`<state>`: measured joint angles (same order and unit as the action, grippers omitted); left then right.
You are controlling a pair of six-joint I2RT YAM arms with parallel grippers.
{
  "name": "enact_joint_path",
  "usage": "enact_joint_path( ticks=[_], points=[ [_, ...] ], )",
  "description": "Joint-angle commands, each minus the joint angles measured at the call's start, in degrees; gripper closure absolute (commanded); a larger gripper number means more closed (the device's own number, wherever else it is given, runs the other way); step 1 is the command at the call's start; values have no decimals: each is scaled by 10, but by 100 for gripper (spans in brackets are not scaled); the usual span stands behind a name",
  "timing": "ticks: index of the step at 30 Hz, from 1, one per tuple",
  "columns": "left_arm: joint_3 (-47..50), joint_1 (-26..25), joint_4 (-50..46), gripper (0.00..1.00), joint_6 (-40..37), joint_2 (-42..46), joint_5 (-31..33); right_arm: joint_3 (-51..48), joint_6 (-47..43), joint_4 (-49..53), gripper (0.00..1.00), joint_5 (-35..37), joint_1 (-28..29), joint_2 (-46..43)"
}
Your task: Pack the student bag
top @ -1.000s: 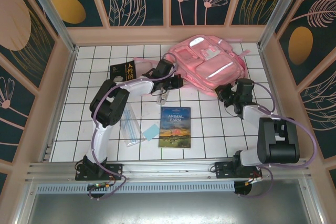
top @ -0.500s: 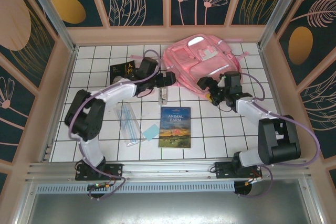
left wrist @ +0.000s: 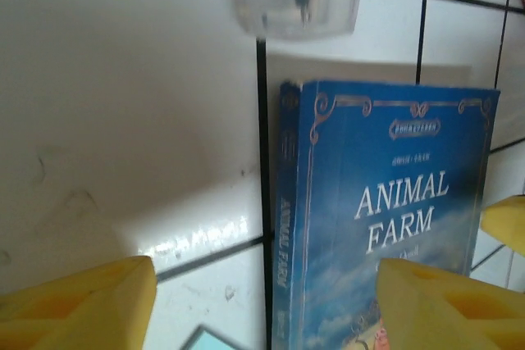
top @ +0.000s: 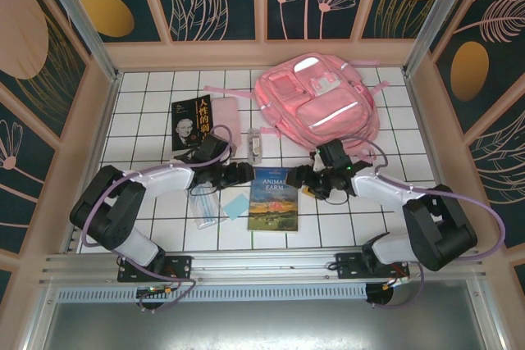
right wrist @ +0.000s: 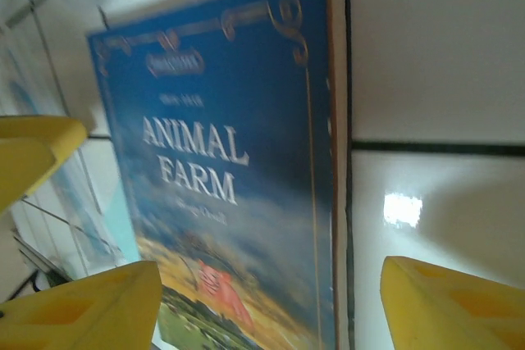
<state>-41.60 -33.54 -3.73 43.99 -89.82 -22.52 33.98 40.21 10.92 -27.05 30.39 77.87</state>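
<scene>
Shows the student bag (top: 316, 100) lying flat at the back right of the white tiled table (top: 148, 96), front pockets up, apart from the blue Animal Farm paperback (top: 273, 202) nearer the front. Finds the left gripper (top: 244, 172) low at that paperback's upper left corner, fingers spread and grasping nothing. Mirrors it with the right gripper (top: 302, 178) at the upper right corner, likewise released and empty. Takes in a dark book (top: 192, 120), a small pink case (top: 225, 125) and a clear sleeve (top: 205, 201) on the left side.
</scene>
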Motion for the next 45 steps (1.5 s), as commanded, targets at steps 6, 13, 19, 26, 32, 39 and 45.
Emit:
enact_joint_path(
  ticks=[6, 13, 19, 26, 32, 39, 45],
  points=[
    [2, -45, 99, 51, 34, -39, -44, -16, 33, -76, 41, 7, 46, 37],
    [-1, -57, 106, 61, 41, -79, -31, -12, 45, -95, 61, -5, 47, -6],
    [-4, -57, 106, 61, 49, -80, -21, -11, 46, -103, 73, -8, 48, 10],
    [-14, -58, 100, 60, 53, -80, -9, 3, 36, -112, 73, -14, 48, 14],
    [-19, -57, 93, 52, 57, -89, -1, 13, 30, -111, 100, -11, 47, 20],
    [-67, -35, 74, 12, 18, -39, 38, 60, -39, -45, 100, -44, -20, -27],
    [-84, 9, 130, 3, -2, 4, 45, 107, -87, -26, 100, -138, -106, -54]
  ],
)
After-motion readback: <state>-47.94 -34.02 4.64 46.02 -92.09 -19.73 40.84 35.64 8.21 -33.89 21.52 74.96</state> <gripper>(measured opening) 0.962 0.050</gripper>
